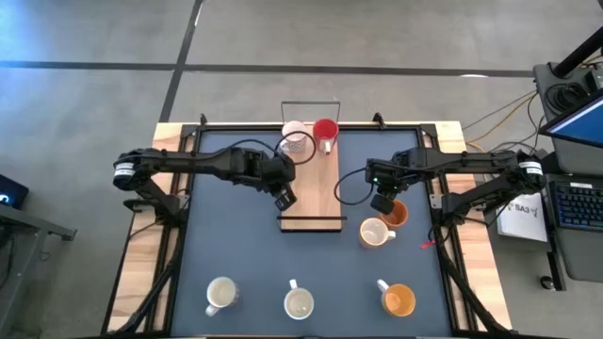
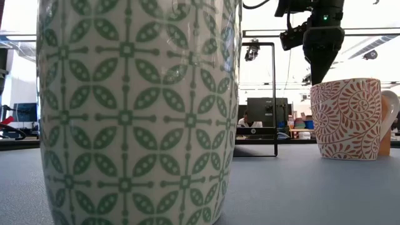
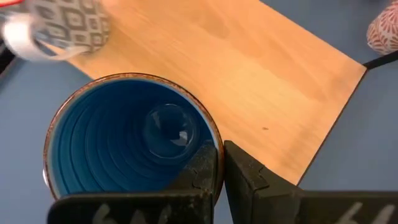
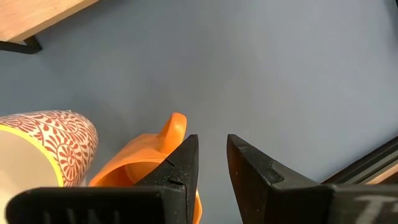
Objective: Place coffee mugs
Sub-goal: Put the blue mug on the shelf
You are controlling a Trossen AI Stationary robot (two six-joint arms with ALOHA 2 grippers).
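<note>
The left pincer [image 3: 221, 165] pinches the blue mug's [image 3: 118, 140] rim; the right pincer [image 4: 211, 158], slightly parted, is empty, above and beside the orange mug.

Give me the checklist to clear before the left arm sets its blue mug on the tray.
1. Hold: ok. The left gripper is shut on the blue mug at its rim.
2. Free spot on the light-wood tray: ok. Its near part is bare; the red mug and the grey-patterned mug stand at the far end.
3. Blue mug fully over the tray: cannot tell. The gripper is at the tray's left edge.
4. Arms apart: ok. The right gripper is across the tray, by the orange mug.
5. Right gripper's hold on the orange mug: none.
</note>
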